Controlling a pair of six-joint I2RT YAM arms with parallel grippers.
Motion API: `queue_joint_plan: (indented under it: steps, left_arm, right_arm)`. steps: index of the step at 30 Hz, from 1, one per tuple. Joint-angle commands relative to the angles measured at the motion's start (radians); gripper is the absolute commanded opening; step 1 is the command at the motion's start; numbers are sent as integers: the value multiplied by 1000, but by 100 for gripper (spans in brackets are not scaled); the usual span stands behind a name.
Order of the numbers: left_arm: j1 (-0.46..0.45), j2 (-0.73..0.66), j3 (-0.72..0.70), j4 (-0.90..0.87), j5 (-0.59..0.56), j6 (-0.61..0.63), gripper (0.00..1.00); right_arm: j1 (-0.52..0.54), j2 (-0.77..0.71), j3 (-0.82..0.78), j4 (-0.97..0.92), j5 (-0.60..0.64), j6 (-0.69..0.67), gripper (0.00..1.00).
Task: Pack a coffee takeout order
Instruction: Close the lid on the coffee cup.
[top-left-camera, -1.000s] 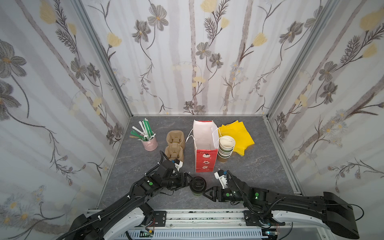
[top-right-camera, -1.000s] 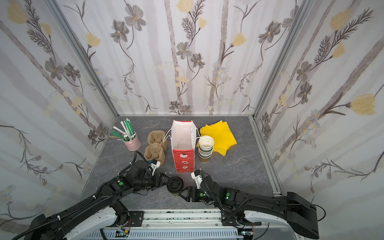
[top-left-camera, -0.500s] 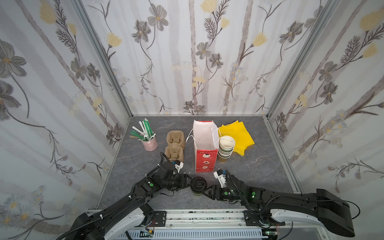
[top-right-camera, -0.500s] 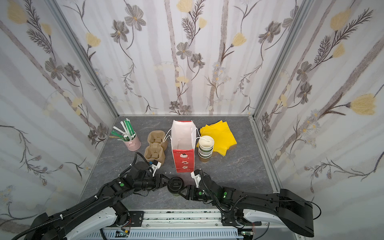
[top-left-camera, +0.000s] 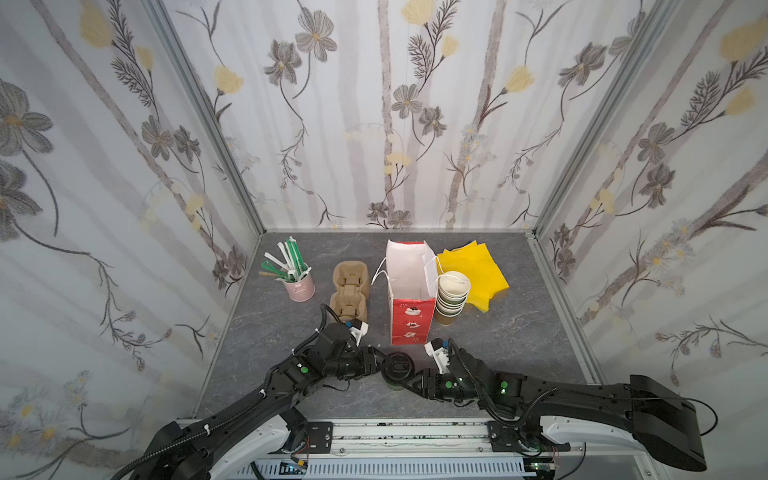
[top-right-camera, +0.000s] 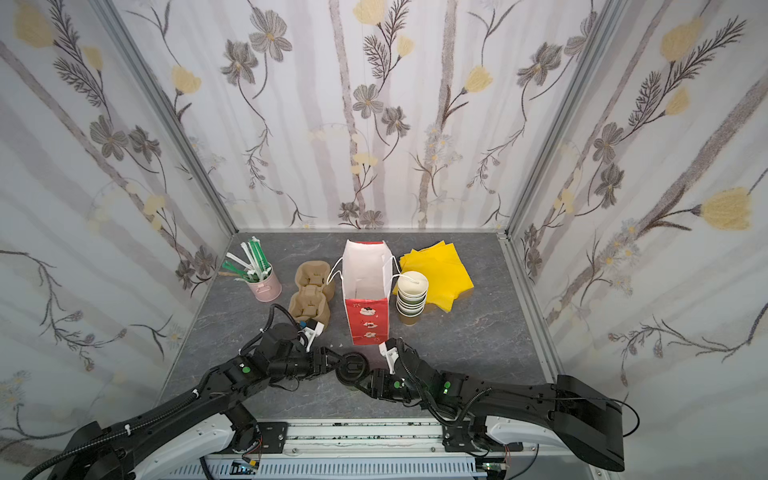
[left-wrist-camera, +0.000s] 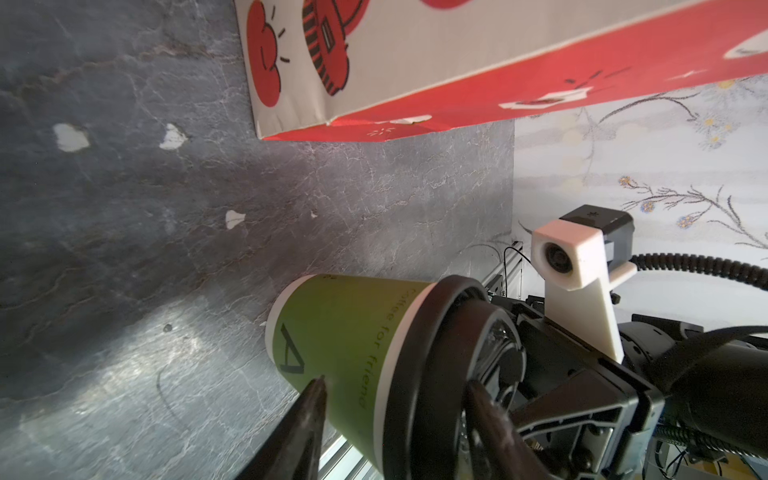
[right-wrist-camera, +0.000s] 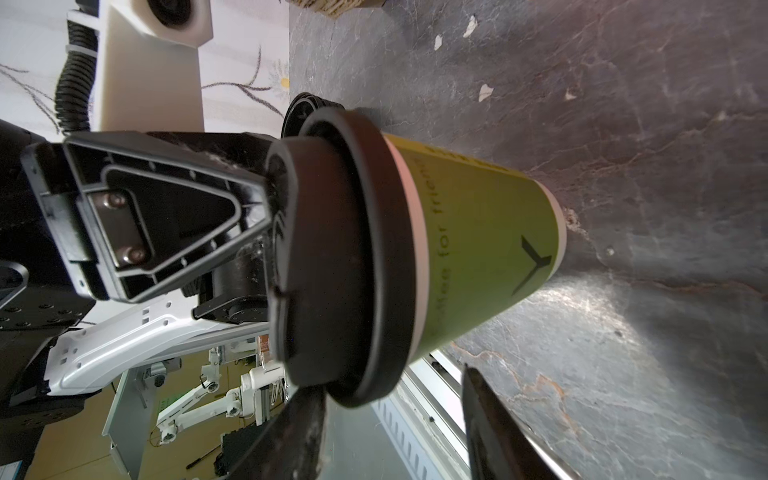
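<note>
The green paper cup with a black lid (top-left-camera: 397, 368) (top-right-camera: 352, 368) stands upright near the table's front edge, in front of the red paper bag (top-left-camera: 411, 322). My left gripper (top-left-camera: 380, 361) (left-wrist-camera: 399, 386) is open at the cup's left. One finger tip lies against the cup wall and the other over the lid top. My right gripper (top-left-camera: 411, 380) (right-wrist-camera: 392, 399) is open at the cup's right. One finger touches the lid rim; the other stands off the cup wall. The tan carrier (top-left-camera: 350, 291), yellow napkins (top-left-camera: 478, 270) and green straws (top-left-camera: 291, 259) lie further back.
The straws stand in a pink tin (top-left-camera: 300, 289) at the back left. A stack of lidless paper cups (top-left-camera: 452, 297) is right of the bag, whose mouth is open upward. Small white flecks (left-wrist-camera: 70, 137) dot the grey table. The metal front rail (top-left-camera: 415, 432) runs just in front of the cup.
Both grippers have closed in on the cup from either side. Their jaws have narrowed. The cup has stayed in place.
</note>
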Motion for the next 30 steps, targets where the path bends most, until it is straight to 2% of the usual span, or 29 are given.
queue_joint_plan:
  steps: [1,8,11,16,19,21,23,25,30]
  left_arm:
    - [0,14,-9,-98,-14,21,52]
    - [0,18,-14,-99,-12,22,51]
    - [-1,14,-15,-99,-11,20,51]
    - [0,5,-6,-99,-10,20,52]
    - [-2,2,5,-98,-7,20,53]
    - [-1,1,11,-98,-6,22,54]
    - [0,0,18,-98,-5,22,56]
    - [-1,0,28,-98,3,24,56]
    - [-1,-1,37,-98,4,23,57]
  right_arm:
    - [-3,20,-12,-218,170,51,49]
    - [-3,63,-13,-215,161,61,46]
    - [-2,38,-3,-196,146,41,49]
    - [-1,-90,38,-120,127,-59,67]
    - [-1,-162,47,-134,142,-111,73]
    - [-6,-194,43,-158,161,-123,73]
    - [-12,-231,29,-175,195,-121,70]
    - [-35,-259,11,-181,217,-102,62]
    - [-96,-286,-7,-150,217,-74,48]
